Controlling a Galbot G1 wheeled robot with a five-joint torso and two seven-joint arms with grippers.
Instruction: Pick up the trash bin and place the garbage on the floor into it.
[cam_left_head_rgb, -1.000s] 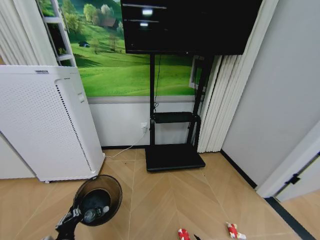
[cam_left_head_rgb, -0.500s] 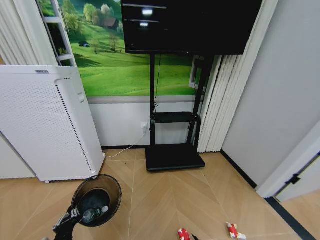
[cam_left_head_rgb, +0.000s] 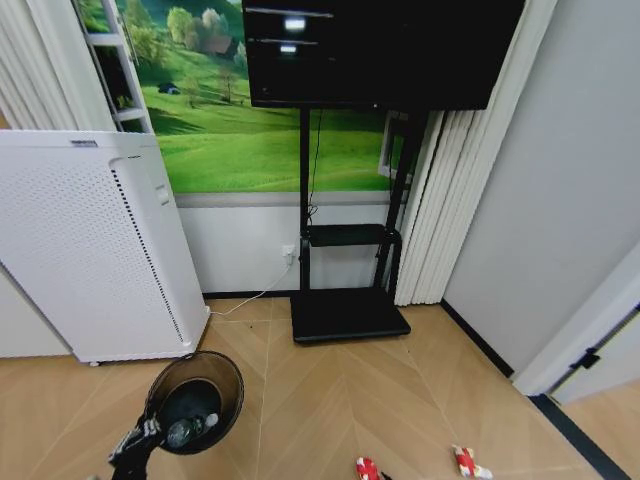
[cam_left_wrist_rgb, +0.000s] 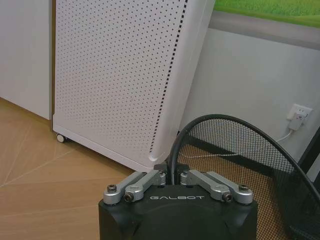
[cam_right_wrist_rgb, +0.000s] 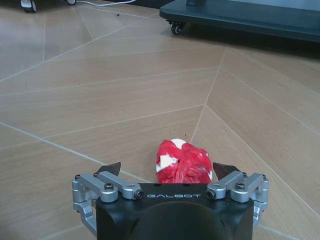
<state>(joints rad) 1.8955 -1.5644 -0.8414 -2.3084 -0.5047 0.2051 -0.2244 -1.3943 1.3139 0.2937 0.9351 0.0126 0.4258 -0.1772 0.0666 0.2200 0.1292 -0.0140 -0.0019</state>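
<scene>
The trash bin (cam_left_head_rgb: 196, 388), a black wire-mesh basket, hangs just above the floor at the lower left of the head view. My left gripper (cam_left_head_rgb: 140, 440) is shut on its rim (cam_left_wrist_rgb: 172, 172). A clear bottle (cam_left_head_rgb: 190, 428) lies inside the bin. Two red-and-white crumpled wrappers lie on the wooden floor, one (cam_left_head_rgb: 368, 468) near the bottom centre and one (cam_left_head_rgb: 465, 460) to its right. My right gripper (cam_right_wrist_rgb: 167, 168) is open low over the floor. Its fingers (cam_right_wrist_rgb: 110, 167) stand on either side of a wrapper (cam_right_wrist_rgb: 182, 162) without closing on it.
A tall white perforated appliance (cam_left_head_rgb: 90, 250) on wheels stands just behind the bin (cam_left_wrist_rgb: 125, 75). A black TV stand base (cam_left_head_rgb: 348, 315) sits ahead by the wall, with a cable on the floor beside it. A grey wall and door frame close off the right.
The bin in my left gripper has barely shifted. The dark tip of my right gripper beside the nearer wrapper has sunk lower at the head view's bottom edge.
</scene>
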